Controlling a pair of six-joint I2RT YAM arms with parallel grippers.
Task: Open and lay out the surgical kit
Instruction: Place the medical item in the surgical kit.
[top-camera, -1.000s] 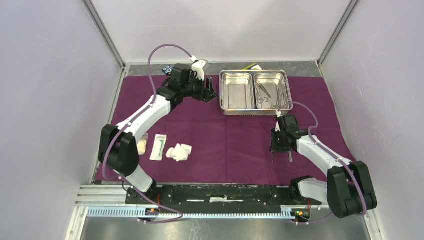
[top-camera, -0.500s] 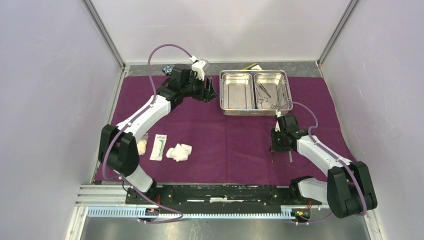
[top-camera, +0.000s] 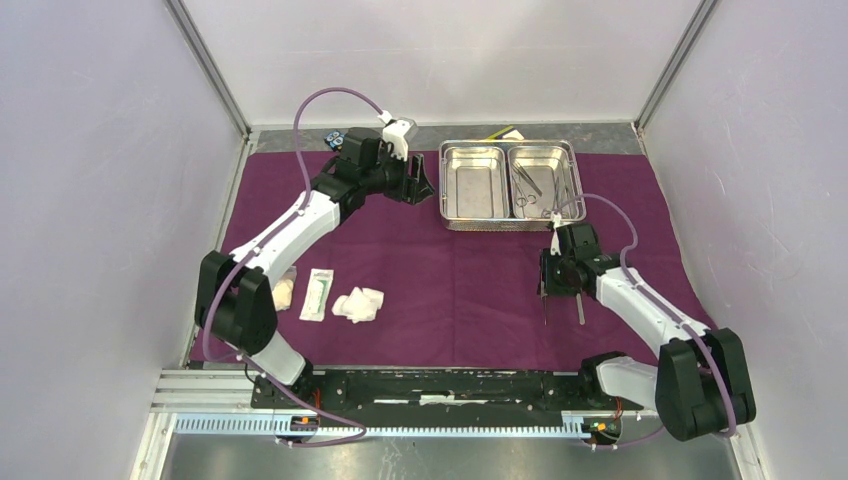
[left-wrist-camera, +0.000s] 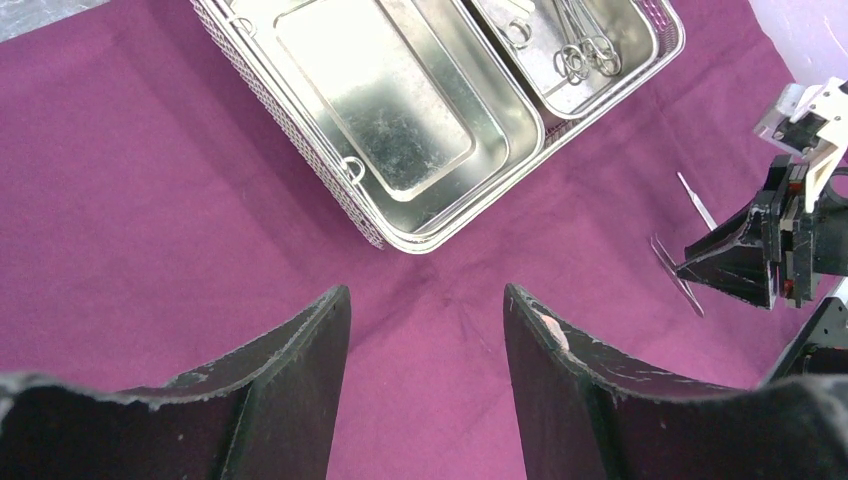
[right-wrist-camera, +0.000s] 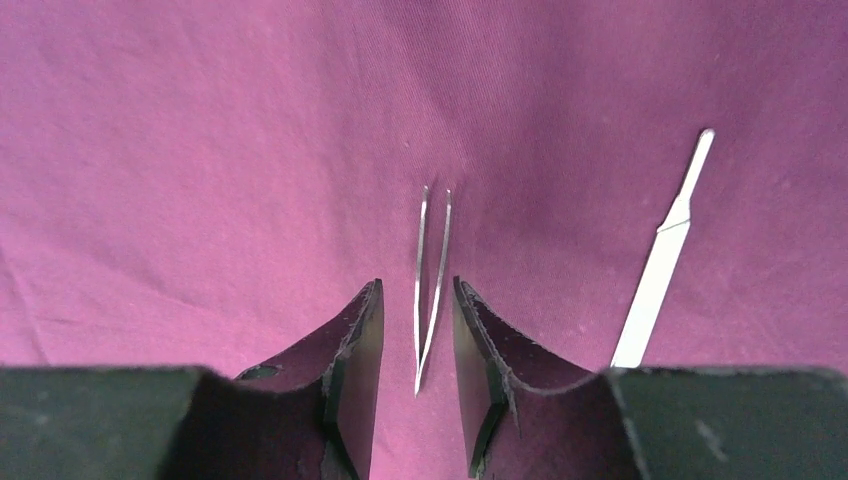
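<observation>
Surgical kit: cloth lies spread flat on the tabletop, tray at its far side.
Laid out: gauze and packet near left; tweezers and steel handle near right.
Left to do: clamps in the tray's right compartment.
Right jaws slightly spread astride the tweezers, not pinching.
Left jaws spread, empty, beside the tray.
Small blocks at the far edge obstruct nothing.

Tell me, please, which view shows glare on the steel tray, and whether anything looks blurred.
Top external view: even light, and the tray only gleams softly. Left wrist view: pale glare patches on the tray floor; the left tool is dark, its edges slightly soft. Right wrist view: the tweezers are sharp, without glare.
</observation>
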